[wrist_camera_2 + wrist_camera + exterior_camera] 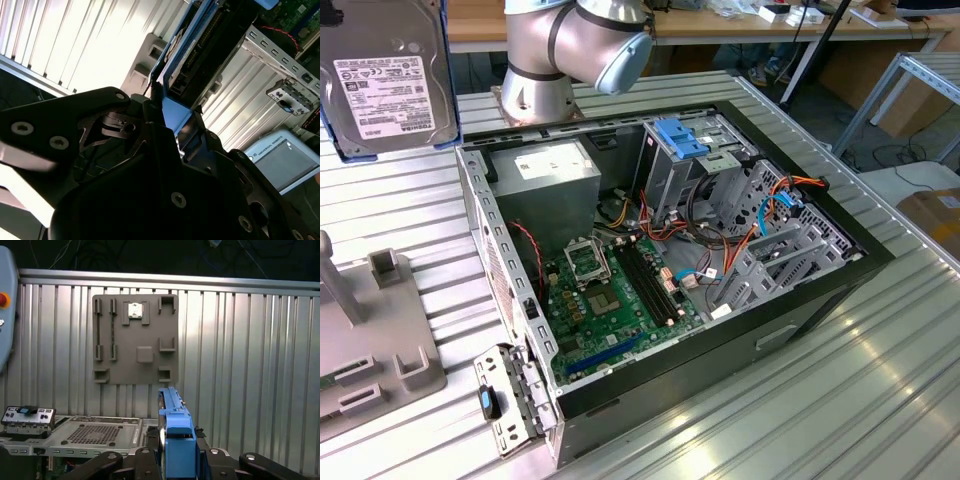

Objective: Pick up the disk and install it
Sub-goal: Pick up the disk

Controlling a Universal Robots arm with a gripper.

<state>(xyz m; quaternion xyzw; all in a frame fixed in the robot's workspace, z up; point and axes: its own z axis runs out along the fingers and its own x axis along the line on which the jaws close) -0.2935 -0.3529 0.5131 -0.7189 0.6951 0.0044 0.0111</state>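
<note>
The claw (176,109) is clamped down on the disk (390,85), pinching it by the blue tab end. In the second wrist view the tab sits right between the two dark fingers (152,107), and the rest of the drive sticks out past them. I can't quite see the pads meet the plastic, but with the disk hanging in mid-air I'd call it a firm hold.

In the exterior view the disk is up off the table at the exterior view's left. It's upright with its label facing the camera, off to the side of the open case (800,300) and not over it. It's also clear of the grey plate (135,340) with the slots, which lies flat on the ribbed table (250,365).

Holding it by the tab makes sense to me. That leaves both railed long sides free, and those are the bits that have to slide into something. The first wrist view looks at it edge-on, with the blue rail lined up dead centre between the fingers.

The cage (680,140) with the blue top sits inside the case, well apart from the disk. So it's picked up, not installed.
</note>
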